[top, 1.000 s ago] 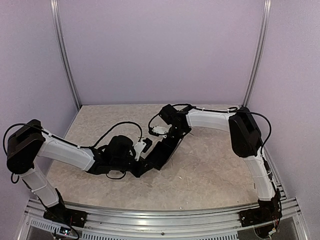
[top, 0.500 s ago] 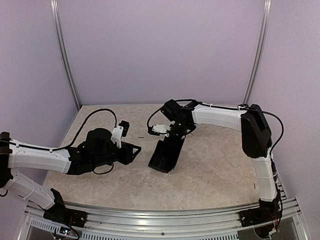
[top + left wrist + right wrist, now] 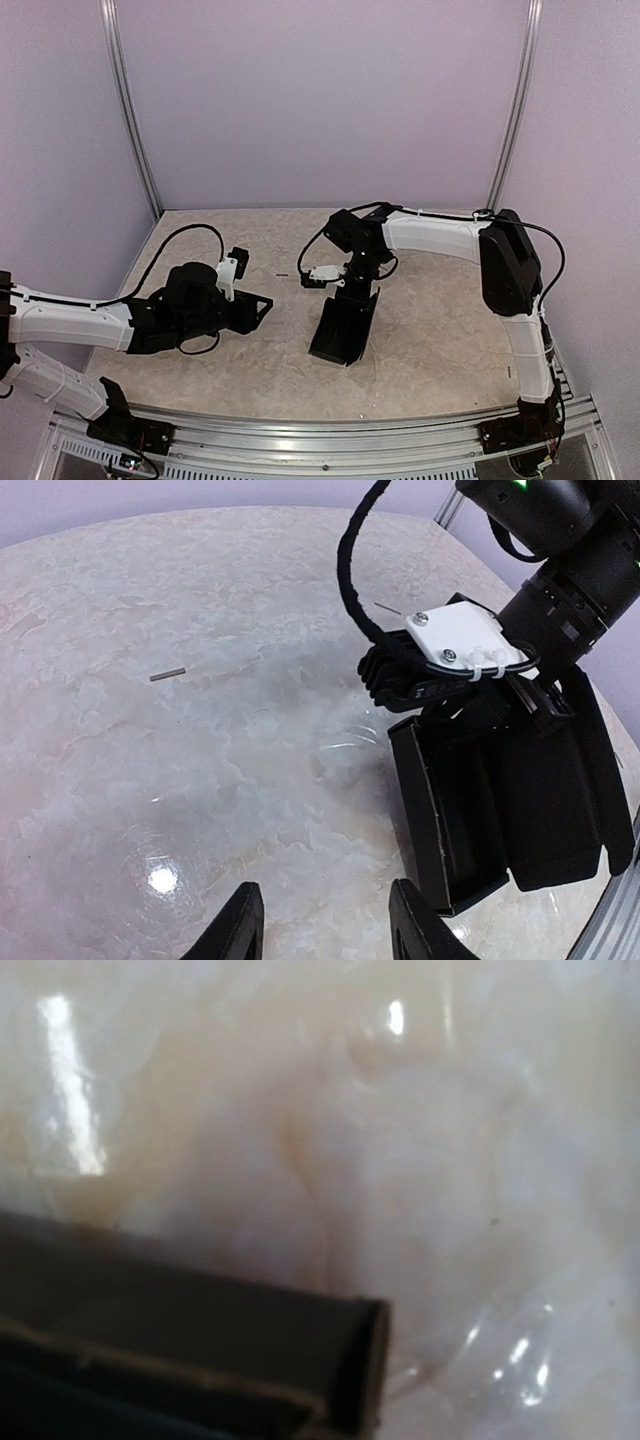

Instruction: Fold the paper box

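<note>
The paper box (image 3: 345,325) is a matte black open tray of cardboard lying on the table, its long side pointing toward the near edge. My right gripper (image 3: 354,286) stands over its far end and is slightly open at the box wall. The right wrist view shows mostly blurred table and a black box edge (image 3: 180,1340) close up, with no fingers visible. My left gripper (image 3: 260,307) is open and empty, well left of the box. In the left wrist view its fingertips (image 3: 244,900) frame bare table, with the box (image 3: 500,810) at the right.
A small grey stick (image 3: 167,676) lies on the marble table between the arms; it also shows in the top view (image 3: 282,271). The right arm's white tag and black cable (image 3: 462,638) hang above the box. A metal rail (image 3: 330,430) runs along the near edge.
My left gripper let go of the box and drew back to the left. My right gripper turned the box from a diagonal lie to point toward the near edge.
</note>
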